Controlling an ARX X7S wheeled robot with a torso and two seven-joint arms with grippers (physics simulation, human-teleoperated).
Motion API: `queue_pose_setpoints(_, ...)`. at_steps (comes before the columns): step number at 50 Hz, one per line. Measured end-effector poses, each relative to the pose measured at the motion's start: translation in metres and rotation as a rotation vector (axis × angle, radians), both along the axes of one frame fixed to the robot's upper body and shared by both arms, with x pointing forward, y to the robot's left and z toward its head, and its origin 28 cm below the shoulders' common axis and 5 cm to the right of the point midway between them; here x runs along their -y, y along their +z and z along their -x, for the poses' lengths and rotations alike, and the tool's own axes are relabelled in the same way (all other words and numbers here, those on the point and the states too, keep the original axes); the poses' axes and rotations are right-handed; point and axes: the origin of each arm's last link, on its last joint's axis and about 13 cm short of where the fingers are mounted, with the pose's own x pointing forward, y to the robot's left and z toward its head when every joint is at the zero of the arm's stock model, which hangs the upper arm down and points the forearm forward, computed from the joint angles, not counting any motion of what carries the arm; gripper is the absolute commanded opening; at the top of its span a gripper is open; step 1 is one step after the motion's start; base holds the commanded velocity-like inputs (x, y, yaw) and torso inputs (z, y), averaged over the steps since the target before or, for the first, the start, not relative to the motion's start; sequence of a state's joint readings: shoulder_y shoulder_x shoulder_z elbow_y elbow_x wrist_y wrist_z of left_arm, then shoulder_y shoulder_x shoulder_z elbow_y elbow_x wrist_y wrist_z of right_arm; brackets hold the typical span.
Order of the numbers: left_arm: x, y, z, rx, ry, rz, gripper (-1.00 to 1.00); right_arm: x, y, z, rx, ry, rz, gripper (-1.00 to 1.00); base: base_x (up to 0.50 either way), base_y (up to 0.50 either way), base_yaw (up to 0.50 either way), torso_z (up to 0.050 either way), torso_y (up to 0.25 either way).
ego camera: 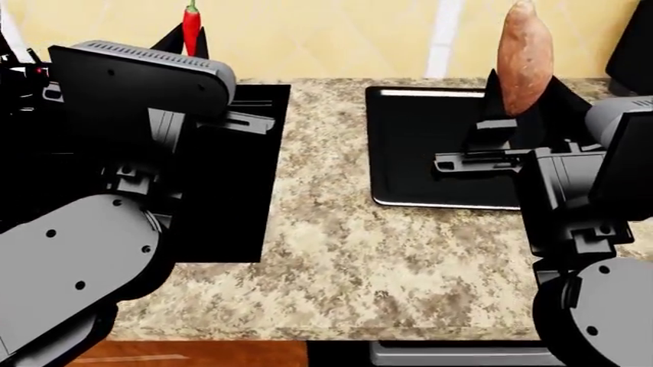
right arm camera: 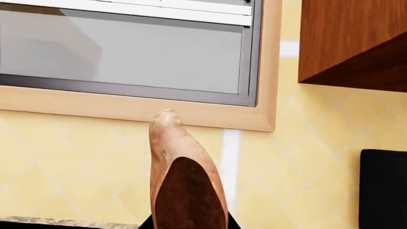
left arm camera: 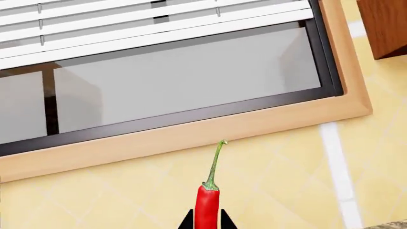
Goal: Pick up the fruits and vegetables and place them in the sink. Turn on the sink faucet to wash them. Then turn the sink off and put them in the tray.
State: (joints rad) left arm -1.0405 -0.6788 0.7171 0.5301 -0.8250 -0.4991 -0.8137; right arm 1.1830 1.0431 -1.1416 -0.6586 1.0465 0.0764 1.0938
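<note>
My left gripper (ego camera: 190,44) is shut on the red chili pepper (ego camera: 191,25) and holds it upright above the black sink (ego camera: 229,191) at the left; it also shows in the left wrist view (left arm camera: 207,205), stem up, between the black fingertips (left arm camera: 186,220). My right gripper (ego camera: 521,92) is shut on the orange-brown sweet potato (ego camera: 524,55), held upright over the flat black tray (ego camera: 423,153); it fills the right wrist view (right arm camera: 181,176). The faucet is hidden.
The speckled granite counter (ego camera: 326,245) runs between sink and tray. A yellow tiled wall (ego camera: 337,38) with a window (left arm camera: 178,81) stands behind. A wooden cabinet (right arm camera: 356,38) hangs at the upper right, and a dark object (ego camera: 632,46) stands at the far right.
</note>
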Motion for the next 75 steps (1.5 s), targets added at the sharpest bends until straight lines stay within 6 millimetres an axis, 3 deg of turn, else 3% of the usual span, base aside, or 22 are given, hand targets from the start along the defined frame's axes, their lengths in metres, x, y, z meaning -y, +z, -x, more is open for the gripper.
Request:
queue_pose_setpoints(15, 0.000, 0.000, 0.002, 0.001, -0.003, 0.001, -1.00, 0.000, -0.001, 0.000, 0.009, -0.004, 0.004, -1.00, 0.23, -0.50, 0.00, 0.000, 0.001)
queue_pose_setpoints(25, 0.001, 0.001, 0.003, 0.002, -0.009, 0.002, -1.00, 0.000, 0.004, -0.002, -0.009, 0.010, -0.005, -1.00, 0.00, 0.00, 0.00, 0.000, 0.000)
queue_pose_setpoints(46, 0.000, 0.004, 0.005, -0.002, -0.013, -0.004, -1.00, 0.002, 0.034, -0.084, -0.453, -0.078, 0.063, -1.00, 0.00, 0.00, 0.00, 0.000, 0.000)
queue_pose_setpoints(57, 0.000, 0.005, 0.005, -0.004, -0.012, -0.006, -1.00, 0.003, 0.038, -0.103, -0.624, -0.084, 0.087, -1.00, 0.00, 0.00, 0.00, 0.000, 0.000)
queue_pose_setpoints(75, 0.000, 0.003, 0.004, -0.006, -0.009, -0.007, -1.00, 0.006, 0.024, -0.117, -0.808, -0.070, 0.117, -1.00, 0.00, 0.00, 0.00, 0.000, 0.000)
